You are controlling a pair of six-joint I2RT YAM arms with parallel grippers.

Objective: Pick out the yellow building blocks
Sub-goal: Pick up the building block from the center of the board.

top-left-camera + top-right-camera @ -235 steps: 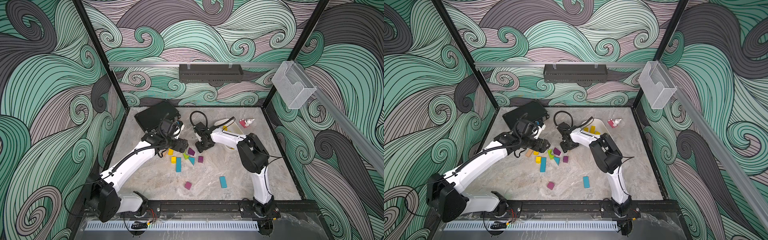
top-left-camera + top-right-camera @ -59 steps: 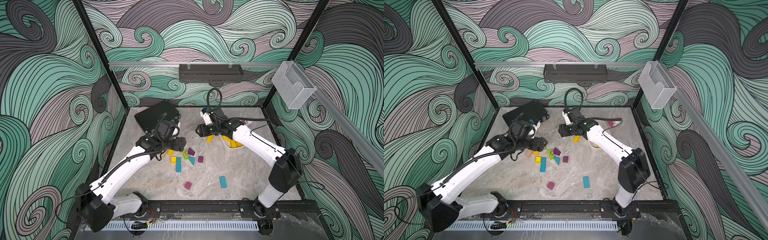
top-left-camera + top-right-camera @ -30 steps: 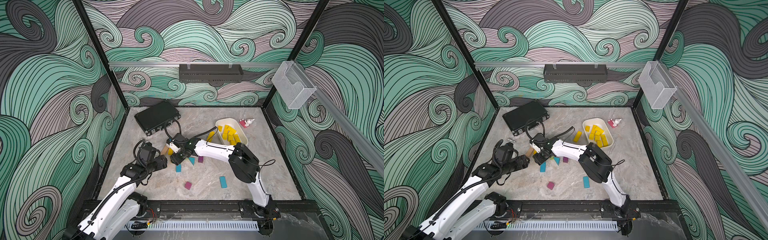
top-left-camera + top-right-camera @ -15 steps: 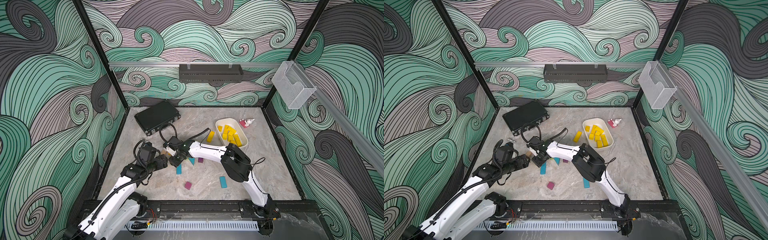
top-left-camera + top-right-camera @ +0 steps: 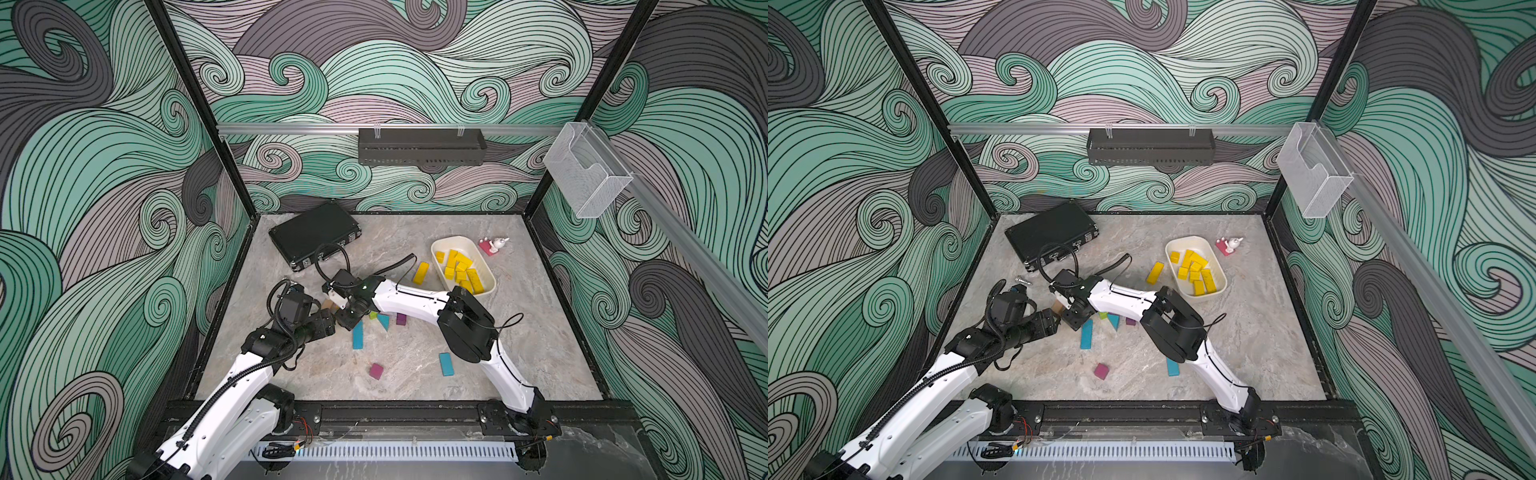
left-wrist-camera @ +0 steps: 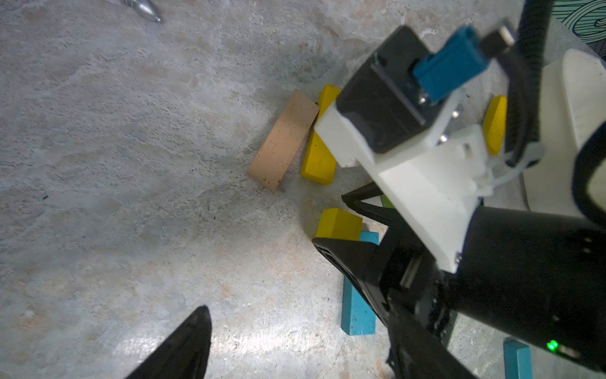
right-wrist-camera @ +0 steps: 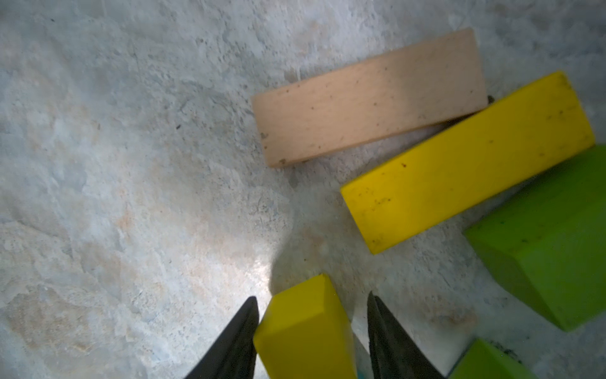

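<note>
Several yellow building blocks (image 5: pixel 461 270) lie in the white tray (image 5: pixel 451 238), and one yellow bar (image 5: pixel 421 273) lies on the floor beside it. My right gripper (image 7: pixel 311 328) reaches down into the block pile and is closing on a small yellow block (image 7: pixel 305 328). One finger presses its side and a thin sliver shows at the other. A long yellow bar (image 7: pixel 469 160) lies just beyond it, beside a tan bar (image 7: pixel 370 98). My left gripper (image 6: pixel 301 357) hovers open just left of the pile, with bare floor between its fingers.
A lime-green block (image 7: pixel 551 236) touches the long yellow bar. Teal bars (image 5: pixel 358 334) (image 5: pixel 446 364), a purple block (image 5: pixel 401 318) and a magenta block (image 5: pixel 376 370) lie on the floor. A black case (image 5: pixel 316 235) sits at the back left, a pink-and-white figure (image 5: pixel 492 245) beside the tray, and a silver bolt (image 5: pixel 1022 280) near the left wall.
The right arm came from the tray to the pile, shifted slightly toward the left arm, and its jaws closed in on the small yellow block. The left arm pulled back front-left and now holds still.
</note>
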